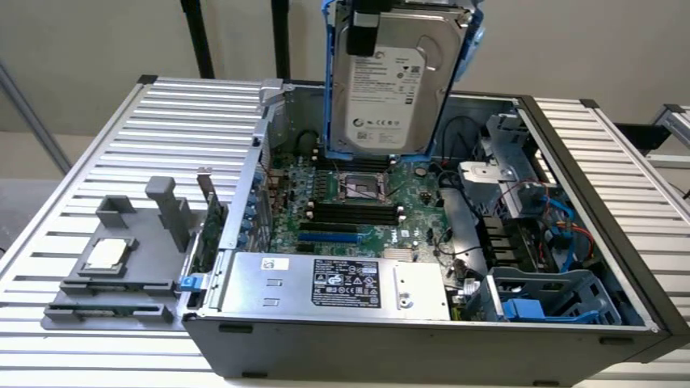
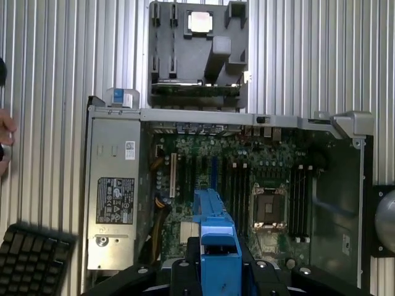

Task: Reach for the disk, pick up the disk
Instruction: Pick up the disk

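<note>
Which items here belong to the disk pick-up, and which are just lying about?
Part of the job:
- the disk, in its blue carrier, lifted above the open computer case
- the gripper, holding the carrier's blue edge

Just lying about:
- grey tray with a small silver chip
- silver power supply box
- motherboard
- black keyboard

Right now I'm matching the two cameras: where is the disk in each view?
Exterior view: the disk hangs upright at top centre, above the open computer case.
Wrist view: its blue carrier edge sits at bottom centre.
Shared landmark: the CPU socket on the motherboard.
</note>
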`<state>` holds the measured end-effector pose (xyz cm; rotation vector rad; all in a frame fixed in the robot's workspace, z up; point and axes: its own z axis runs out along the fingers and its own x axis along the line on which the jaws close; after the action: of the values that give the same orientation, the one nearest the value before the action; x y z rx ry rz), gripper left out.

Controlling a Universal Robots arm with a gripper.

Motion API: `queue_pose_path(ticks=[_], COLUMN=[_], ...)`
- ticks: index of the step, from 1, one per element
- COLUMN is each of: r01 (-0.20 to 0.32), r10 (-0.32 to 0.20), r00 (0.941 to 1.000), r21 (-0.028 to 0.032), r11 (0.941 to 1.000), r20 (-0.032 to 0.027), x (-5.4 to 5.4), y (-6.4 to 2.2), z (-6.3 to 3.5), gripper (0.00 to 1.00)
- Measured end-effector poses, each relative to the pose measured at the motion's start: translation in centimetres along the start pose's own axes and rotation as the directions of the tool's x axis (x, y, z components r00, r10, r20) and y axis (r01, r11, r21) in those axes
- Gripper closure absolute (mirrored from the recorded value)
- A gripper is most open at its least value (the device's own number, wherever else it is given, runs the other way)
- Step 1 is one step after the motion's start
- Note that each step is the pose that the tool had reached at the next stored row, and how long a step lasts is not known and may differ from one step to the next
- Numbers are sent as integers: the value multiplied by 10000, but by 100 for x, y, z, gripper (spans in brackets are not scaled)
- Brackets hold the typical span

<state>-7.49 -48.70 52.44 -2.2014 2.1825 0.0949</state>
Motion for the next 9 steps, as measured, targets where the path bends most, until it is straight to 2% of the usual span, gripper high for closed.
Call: queue_pose_path(ticks=[9], r01=[1], r10=[-1], r00=[10000], r21=[1], r11=[10000], r20=[1], x=[124], y=[-407], z=[-1], gripper=[67])
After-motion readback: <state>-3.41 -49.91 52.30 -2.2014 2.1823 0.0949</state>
